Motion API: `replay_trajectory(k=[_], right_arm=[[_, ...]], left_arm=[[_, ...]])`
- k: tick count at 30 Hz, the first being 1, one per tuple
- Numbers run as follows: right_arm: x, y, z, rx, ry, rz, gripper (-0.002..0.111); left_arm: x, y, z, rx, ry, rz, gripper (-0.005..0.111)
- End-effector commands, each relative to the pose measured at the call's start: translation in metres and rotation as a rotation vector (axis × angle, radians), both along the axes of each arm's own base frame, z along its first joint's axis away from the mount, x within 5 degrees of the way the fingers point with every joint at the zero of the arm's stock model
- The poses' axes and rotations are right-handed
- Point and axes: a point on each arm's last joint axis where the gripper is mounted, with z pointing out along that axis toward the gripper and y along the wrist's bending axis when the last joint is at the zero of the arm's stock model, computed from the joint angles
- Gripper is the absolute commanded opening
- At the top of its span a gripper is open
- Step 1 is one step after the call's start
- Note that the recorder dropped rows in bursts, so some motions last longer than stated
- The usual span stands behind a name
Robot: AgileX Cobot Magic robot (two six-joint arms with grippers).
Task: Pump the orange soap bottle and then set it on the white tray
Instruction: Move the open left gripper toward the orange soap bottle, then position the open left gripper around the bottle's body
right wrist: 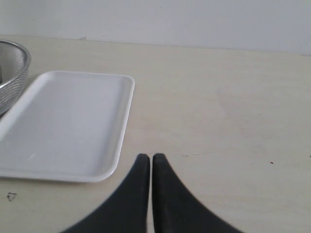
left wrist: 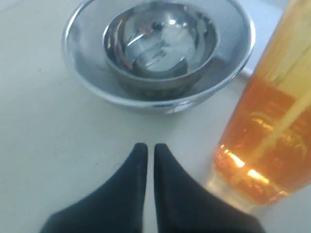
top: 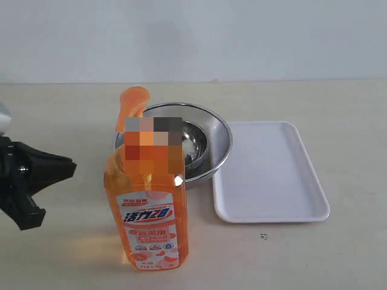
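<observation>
The left pincer sits at the left side of the scene, low over the tabletop. Its two black fingers are drawn together with only a thin slit between them, and they hold nothing. It points toward the orange soap bottle but is apart from it.

The bottle stands upright on the tabletop, in front of the nested steel bowls and to the left of the white tray, not on it. Its pump head points down and to the left. The neck below it is blurred out in the exterior view, so how far the stem is raised is hard to say.

The pumping step seems yet to begin. It calls for an arm to rise above the pump head and press straight down, which a closed tip could do. For the carry, a pincer would need to spread wide enough to take the bottle's body.

The tray lies flat with nothing visible on it. Its left rim is just beside the outer bowl, and whether they touch cannot be told. There is open tabletop in front of the tray and to its right, so a path round the front would avoid the bowls.

The right pincer hovers well away from the tray, its fingers likewise pressed together and empty.
</observation>
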Motion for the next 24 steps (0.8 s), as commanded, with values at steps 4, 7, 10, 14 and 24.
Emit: replay_trajectory(k=[4,7,10,14,24], right_arm=[[0.000,0.000,0.001,-0.002,-0.015,-0.001,0.000],[0.000,0.000,0.001,-0.002,-0.015,-0.001,0.000],[0.000,0.000,0.001,-0.002,-0.015,-0.001,0.000],[0.000,0.000,0.001,-0.002,-0.015,-0.001,0.000],[0.000,0.000,0.001,-0.002,-0.015,-0.001,0.000]], left_arm=[[-0.022,-0.018,-0.008,-0.105,0.072,-0.267,0.005],[-0.034,-0.021,-0.013,-0.129,0.109,-0.352,0.005],[-0.042,-0.024,-0.016,-0.160,0.136,-0.393,0.005],[-0.044,-0.025,-0.017,-0.215,0.154,-0.345,0.005],[-0.042,-0.025,-0.016,-0.273,0.198,-0.284,0.051]])
